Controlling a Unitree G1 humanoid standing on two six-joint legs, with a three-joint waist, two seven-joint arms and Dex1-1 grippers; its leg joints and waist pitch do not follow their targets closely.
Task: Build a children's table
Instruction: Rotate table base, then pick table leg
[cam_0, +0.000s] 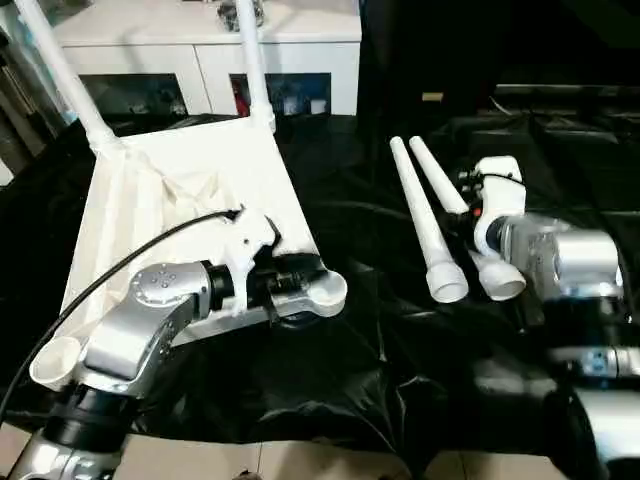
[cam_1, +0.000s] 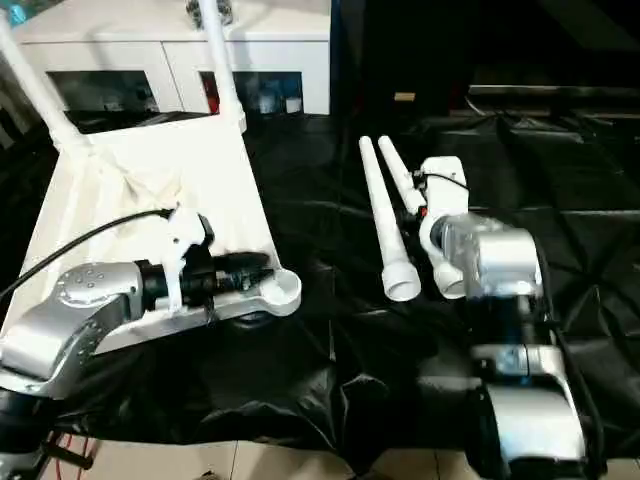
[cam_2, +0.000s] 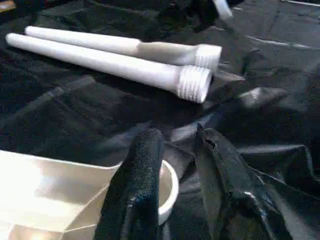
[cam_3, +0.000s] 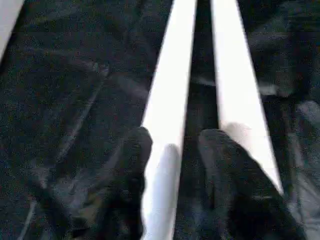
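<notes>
Our left gripper (cam_2: 172, 165) straddles the rim of a corner socket (cam_0: 325, 290) on the upturned top (cam_0: 190, 215), fingers slightly parted. Beyond it, 2 fitted legs (cam_0: 255, 65) rise. Our right gripper (cam_3: 172, 150) brackets 1 of 2 loose legs (cam_0: 420, 215) on the black cloth (cam_0: 350, 370) without pinching it.

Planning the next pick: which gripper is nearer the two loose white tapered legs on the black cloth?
Right. The right gripper straddles one of the two loose white tapered legs. The left gripper is off at the white plastic tabletop's corner socket.
</notes>
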